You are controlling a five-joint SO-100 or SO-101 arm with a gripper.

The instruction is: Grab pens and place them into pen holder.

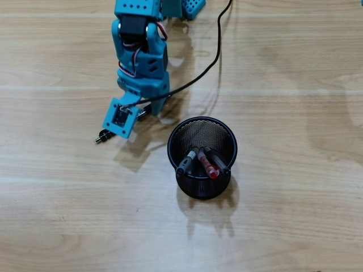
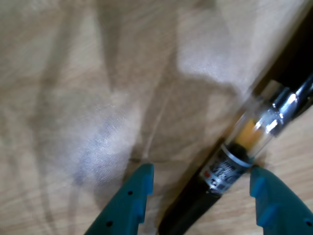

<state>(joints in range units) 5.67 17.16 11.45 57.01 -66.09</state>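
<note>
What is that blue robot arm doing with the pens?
The blue robot arm is putting pens into the black mesh pen holder. Three pens already lean inside it. The gripper is down at the wooden table, open around the last pen, a black one with a yellow band. In the wrist view one finger looks to touch it, but it is not clamped.

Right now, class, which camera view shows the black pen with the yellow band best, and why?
The wrist view: the pen fills it between the open gripper's fingertips, yellow band and label clear. The overhead view shows only its two ends poking out from under the arm.
</note>
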